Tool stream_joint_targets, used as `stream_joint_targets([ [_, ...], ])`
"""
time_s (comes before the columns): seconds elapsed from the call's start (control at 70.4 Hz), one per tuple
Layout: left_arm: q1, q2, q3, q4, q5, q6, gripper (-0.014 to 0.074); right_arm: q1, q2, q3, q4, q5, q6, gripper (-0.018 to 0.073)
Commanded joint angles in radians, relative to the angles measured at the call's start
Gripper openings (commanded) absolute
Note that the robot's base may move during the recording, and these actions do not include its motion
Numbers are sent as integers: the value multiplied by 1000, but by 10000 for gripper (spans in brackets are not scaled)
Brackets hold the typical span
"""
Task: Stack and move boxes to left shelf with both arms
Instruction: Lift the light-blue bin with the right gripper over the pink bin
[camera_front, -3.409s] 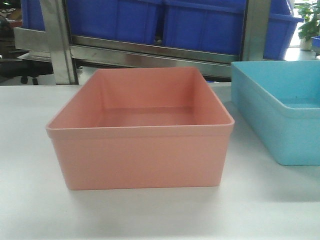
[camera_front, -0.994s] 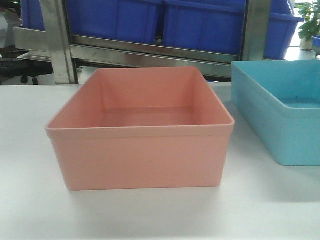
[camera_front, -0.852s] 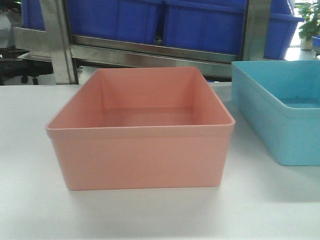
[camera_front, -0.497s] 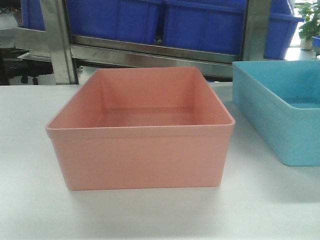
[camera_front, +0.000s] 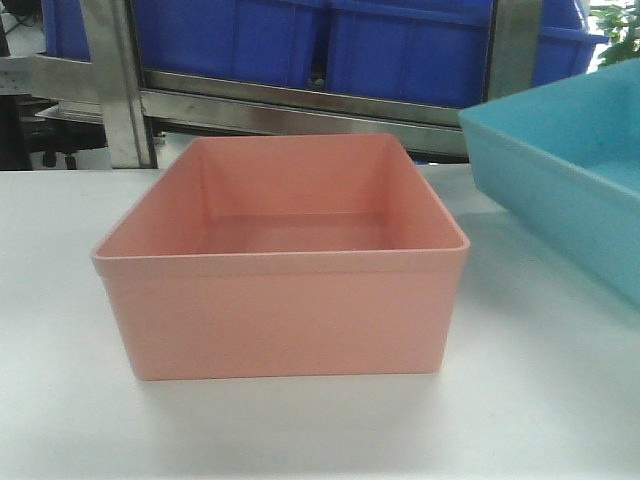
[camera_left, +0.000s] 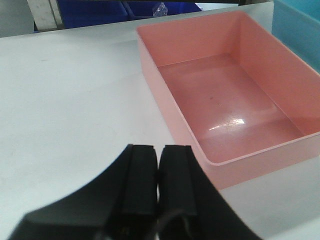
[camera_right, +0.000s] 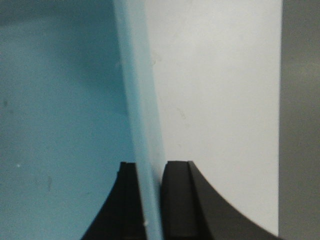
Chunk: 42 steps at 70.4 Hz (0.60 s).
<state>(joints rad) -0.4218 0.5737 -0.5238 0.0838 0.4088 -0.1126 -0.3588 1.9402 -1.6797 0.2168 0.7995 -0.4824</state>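
Note:
The salmon pink box stands empty on the white table, in the middle. The light blue box is at the right, raised off the table and tilted. My right gripper is shut on the blue box's side wall, one finger inside and one outside. My left gripper is shut on nothing and hovers over the table, just left of the pink box's near corner. A steel rack stands behind the table; I cannot tell whether it is the left shelf.
Dark blue ribbed crates fill the rack behind the table. A steel post rises at the back left. A potted plant shows at the far right. White tabletop lies left of the pink box.
The blue box has risen off the table and tilted, with its right end now higher in the front view. The pink box has not moved.

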Motion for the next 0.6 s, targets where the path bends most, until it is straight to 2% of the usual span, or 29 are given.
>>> stream_joint_targets([
  [0.0, 3, -1, -27, 3, -76, 0, -9, -7, -152, -44, 58, -27, 61, 37],
  [0.17, 3, -1, -27, 3, -76, 0, -9, 19, -290, -44, 79, 60, 148, 37],
  [0.327, 3, -1, -27, 3, -76, 0, -9, 86, -400, -44, 80, 130, 236, 37],
  [0.469, 3, -1, -27, 3, -76, 0, -9, 179, -457, -44, 80, 197, 460, 37],
  [0.582, 3, -1, -27, 3, -74, 0, -9, 290, -465, -44, 69, 221, 601, 37],
])
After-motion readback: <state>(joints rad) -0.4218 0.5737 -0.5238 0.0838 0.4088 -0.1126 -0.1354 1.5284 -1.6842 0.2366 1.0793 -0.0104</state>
